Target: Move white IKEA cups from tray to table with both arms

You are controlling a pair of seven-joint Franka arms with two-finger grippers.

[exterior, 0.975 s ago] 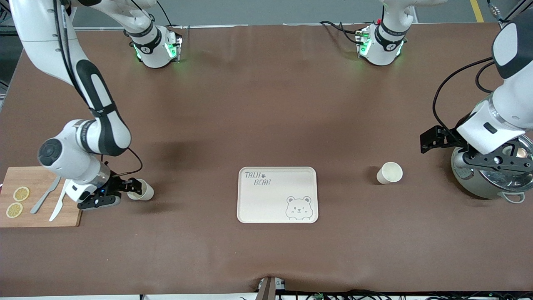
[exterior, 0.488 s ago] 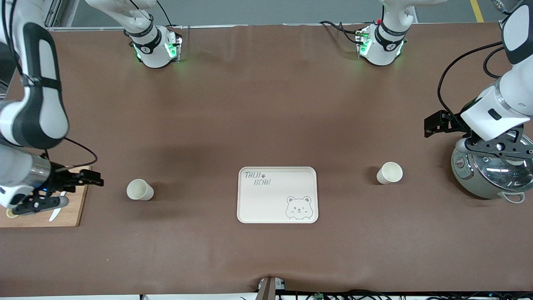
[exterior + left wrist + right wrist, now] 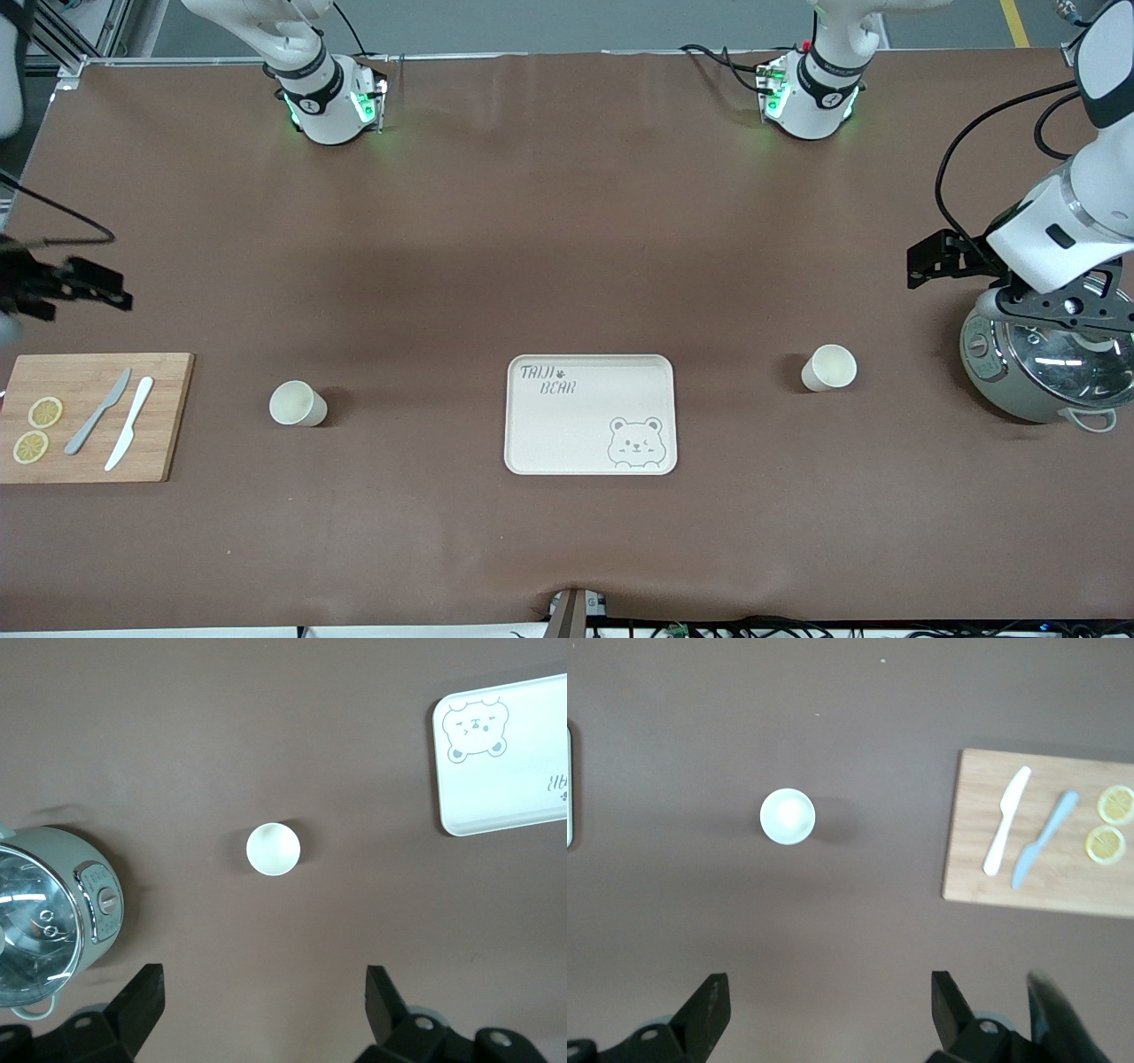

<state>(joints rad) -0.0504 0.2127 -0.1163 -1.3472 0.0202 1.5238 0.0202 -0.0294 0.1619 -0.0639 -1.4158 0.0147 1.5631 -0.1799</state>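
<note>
Two white IKEA cups stand upright on the brown table, one on each side of the bear-printed tray [image 3: 567, 434]. One cup [image 3: 298, 403] [image 3: 788, 816] is toward the right arm's end, the other cup [image 3: 829, 368] [image 3: 273, 849] toward the left arm's end. My right gripper [image 3: 111, 292] [image 3: 830, 985] hangs high at the right arm's end of the table, open and empty. My left gripper [image 3: 921, 261] [image 3: 263, 983] hangs high beside the pot, open and empty. Neither gripper touches a cup. The tray holds nothing.
A grey-green pot with a glass lid [image 3: 1045, 377] [image 3: 44, 912] stands at the left arm's end, partly under the left wrist. A wooden cutting board [image 3: 164, 416] [image 3: 966, 859] with two knives and two lemon slices lies at the right arm's end.
My right gripper has drawn back from the cup it had reached, risen, and swung out to the table's edge. That cup stays put. The left gripper has lifted slightly.
</note>
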